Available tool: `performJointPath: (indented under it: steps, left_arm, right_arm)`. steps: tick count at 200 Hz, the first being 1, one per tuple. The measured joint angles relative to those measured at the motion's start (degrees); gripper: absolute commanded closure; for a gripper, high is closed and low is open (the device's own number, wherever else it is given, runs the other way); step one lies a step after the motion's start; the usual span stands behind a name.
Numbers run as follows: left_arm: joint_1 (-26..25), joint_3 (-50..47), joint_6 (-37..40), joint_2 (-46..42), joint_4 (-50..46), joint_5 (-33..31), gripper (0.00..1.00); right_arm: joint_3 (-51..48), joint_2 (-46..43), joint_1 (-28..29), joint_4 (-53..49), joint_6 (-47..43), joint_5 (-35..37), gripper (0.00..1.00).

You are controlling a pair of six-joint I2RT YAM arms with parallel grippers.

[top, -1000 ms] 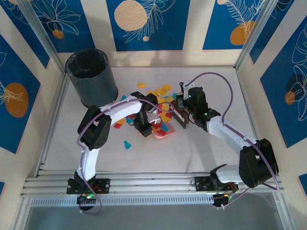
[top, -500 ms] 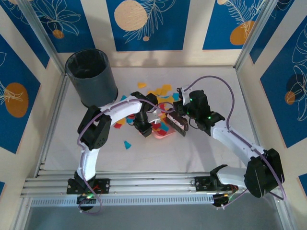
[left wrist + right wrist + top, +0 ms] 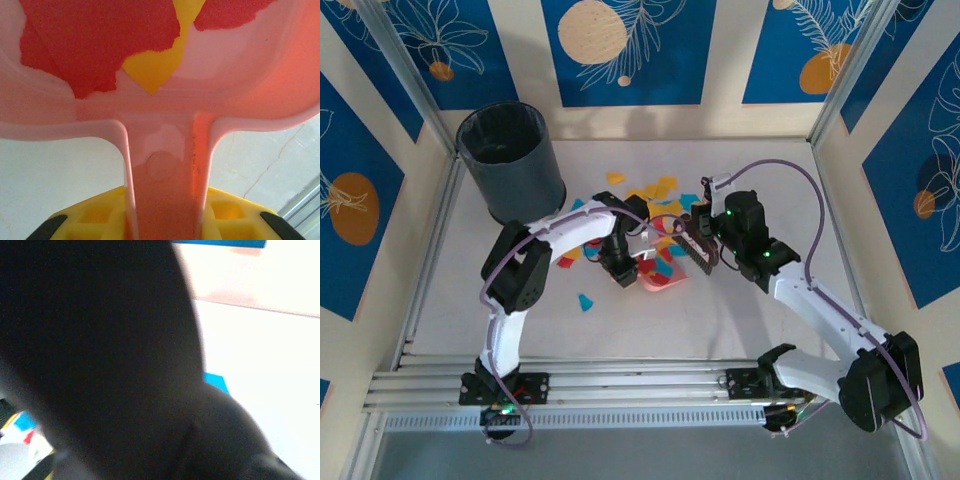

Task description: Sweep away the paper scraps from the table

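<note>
Left jaws: we log them clamped on the dustpan (image 3: pixel 165 165) handle, paper scraps (image 3: pixel 100 45) in its pan just ahead. Right jaws: closed on the brush (image 3: pixel 695 252), more scraps on the table (image 3: pixel 700 320) alongside; that wrist's view we find dark and blurred.

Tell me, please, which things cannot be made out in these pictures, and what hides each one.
Right wrist view: a dark blurred shape close to the lens hides most of the table.
Left wrist view: the top edge cuts off the dustpan, so the paper scraps inside cannot be counted.
Top view: the left arm and the brush cover some of the paper scraps; single pieces there are too small to tell apart.
</note>
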Motion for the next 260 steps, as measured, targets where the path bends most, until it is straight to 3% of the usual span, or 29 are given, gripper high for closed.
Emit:
performJointPath:
  steps: [58,119,260]
  left_arm:
    - [-0.72,-1.33,1.49,-0.92,-0.04,2.16,1.00]
    - [-1.36,-1.33,1.51,-0.96,0.00,2.93,1.00]
    - [-1.88,-0.76,1.49,0.22,0.72,2.43,1.00]
  right_arm:
    - [-0.02,5.27,-0.70,1.09,1.40,7.48,1.00]
    - [-1.49,4.70,0.28,0.04,3.02,12.20,1.00]
    - [-3.72,1.62,0.85,-0.28,4.48,1.42,1.00]
